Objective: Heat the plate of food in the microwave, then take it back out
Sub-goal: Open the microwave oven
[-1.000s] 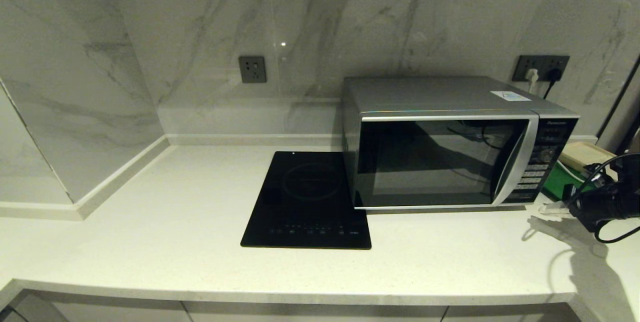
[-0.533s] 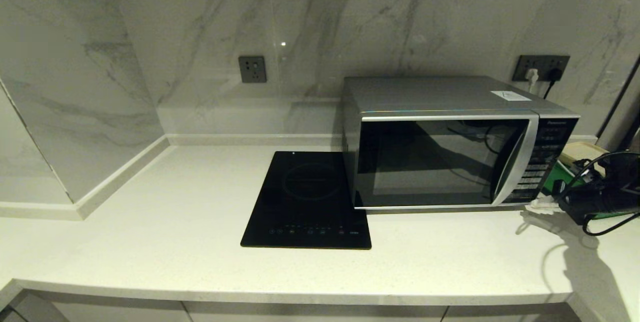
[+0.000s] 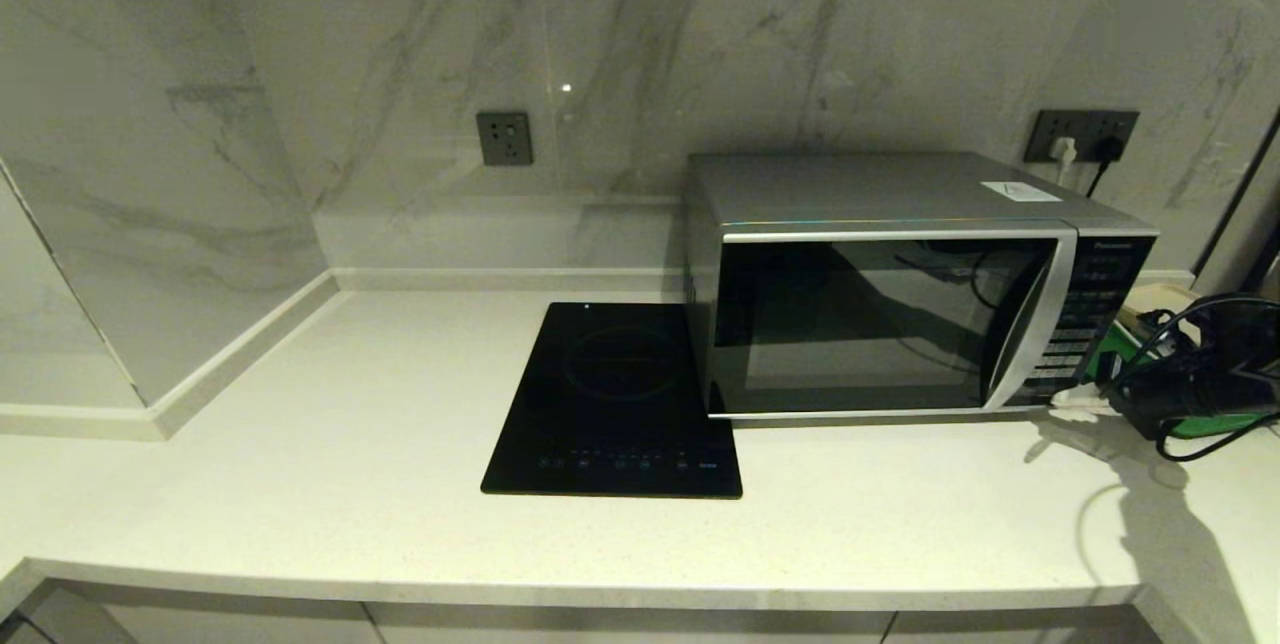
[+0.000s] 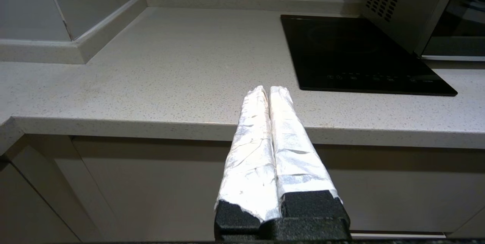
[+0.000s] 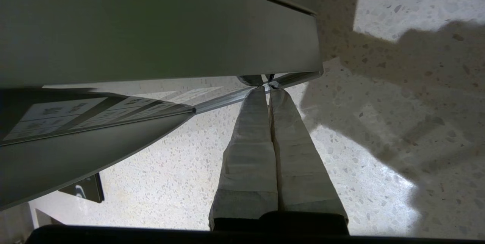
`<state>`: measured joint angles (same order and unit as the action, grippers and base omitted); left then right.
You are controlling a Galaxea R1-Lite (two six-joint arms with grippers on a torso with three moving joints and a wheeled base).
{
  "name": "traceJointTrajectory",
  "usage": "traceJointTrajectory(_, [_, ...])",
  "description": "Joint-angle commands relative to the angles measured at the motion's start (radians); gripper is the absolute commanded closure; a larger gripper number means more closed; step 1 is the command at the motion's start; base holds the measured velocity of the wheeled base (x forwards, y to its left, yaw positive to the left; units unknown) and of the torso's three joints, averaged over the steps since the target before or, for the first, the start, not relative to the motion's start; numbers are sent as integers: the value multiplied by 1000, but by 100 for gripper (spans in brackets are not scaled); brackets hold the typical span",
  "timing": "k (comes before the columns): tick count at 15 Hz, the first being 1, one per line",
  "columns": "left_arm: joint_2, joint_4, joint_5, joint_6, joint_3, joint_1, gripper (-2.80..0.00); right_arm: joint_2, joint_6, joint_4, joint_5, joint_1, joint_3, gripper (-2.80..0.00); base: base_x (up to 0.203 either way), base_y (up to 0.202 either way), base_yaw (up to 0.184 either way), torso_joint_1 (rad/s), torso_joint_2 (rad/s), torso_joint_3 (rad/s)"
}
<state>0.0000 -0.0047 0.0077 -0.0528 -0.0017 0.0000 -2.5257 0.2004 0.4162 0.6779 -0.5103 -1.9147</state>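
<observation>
Microwave [image 3: 900, 294] door closed; my right gripper [image 3: 1075, 402] sits at its lower right corner, fingers pressed together, empty.
Black cooktop [image 3: 615, 404] just left of the microwave; green tray [image 3: 1118, 354] half-hidden behind my arm. Left gripper [image 4: 269, 91] is pressed together, off the counter [image 3: 350, 444] edge.

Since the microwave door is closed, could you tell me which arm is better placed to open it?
Probably the right: the right gripper, shut, is at the microwave lower right corner. The left gripper hangs before the counter edge.
</observation>
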Motion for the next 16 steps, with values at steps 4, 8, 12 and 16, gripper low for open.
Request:
traceJointTrajectory(4, [0,0,0,-1,0,0,0,5,2,1,5,15,-5,0,0,0,0,0,0,0])
traceJointTrajectory(8, [0,0,0,-1,0,0,0,4,22,7,5,15,-45,0,0,0,0,0,0,0])
traceJointTrajectory(12, [0,-1,0,-1,0,0,0,0,24,7,5,16,-53,0,0,0,0,0,0,0])
traceJointTrajectory(16, [0,-1,0,-1,-1,0,0,6,22,19,4,13,-41,0,0,0,0,0,0,0])
